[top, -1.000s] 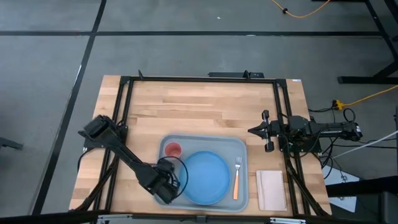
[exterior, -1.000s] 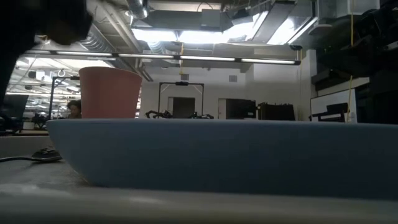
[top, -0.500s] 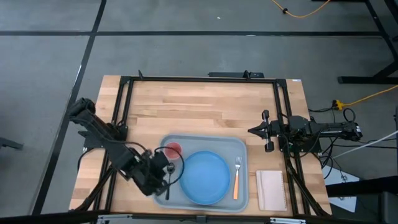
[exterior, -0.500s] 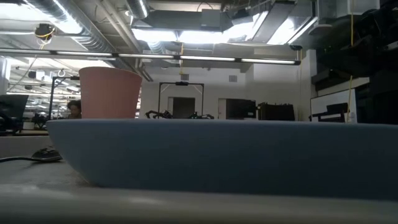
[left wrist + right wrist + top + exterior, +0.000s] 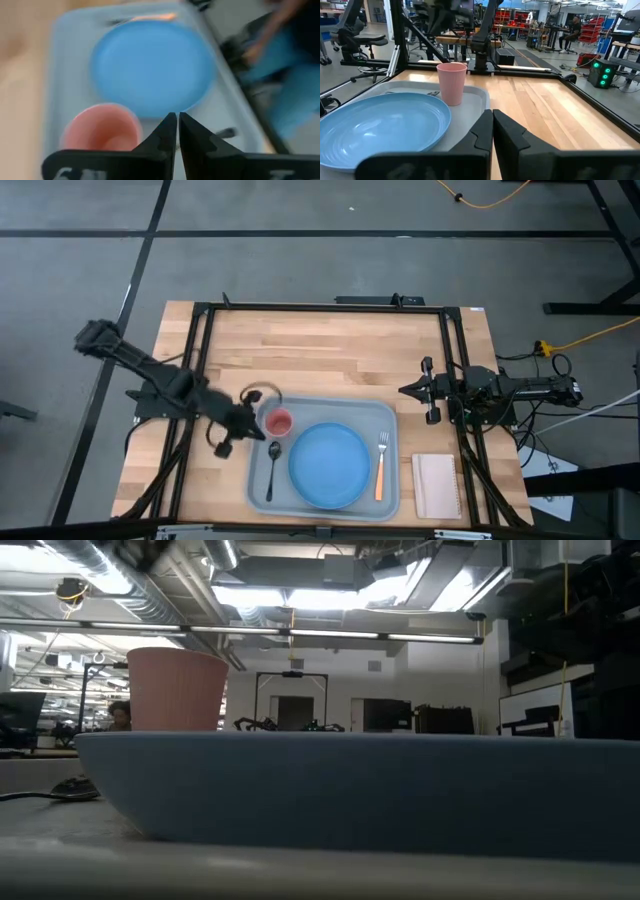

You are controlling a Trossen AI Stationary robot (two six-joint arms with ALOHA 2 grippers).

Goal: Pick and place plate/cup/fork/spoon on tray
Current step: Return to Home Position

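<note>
all four pieces are sitting on the tray point(image 5: 392, 415). the plate point(image 5: 328, 465) is lying in the middle and the cup point(image 5: 277, 421) is standing upright in the corner nearest the left arm. the spoon point(image 5: 271, 472) is lying along the left side and the fork point(image 5: 381, 465) along the right, just beside the plate. so the placing looks done, and what is left is getting the arms home.

the left pincer point(image 5: 256, 430) is hovering just beside the cup, at the tray's left rim. its fingers are pressing together with only a thin slit showing, and it is gripping nothing. the right pincer point(image 5: 406, 390) is waiting at the right edge of the desk point(image 5: 320, 350), closed and empty, well apart from the tray and from the white pad point(image 5: 436, 485).

the cup is the thing at risk here: light, tall and sitting right by the left fingertips. the sound way home is probably going up first, then back toward the left side, never sweeping sideways at cup height. keeping the fingers closed is helping, since a slim tip is less likely to be catching the cup or the tray rim. the cable loop by the wrist is also hanging near the cup, so a slow, steady pull-back seems wise.
</note>
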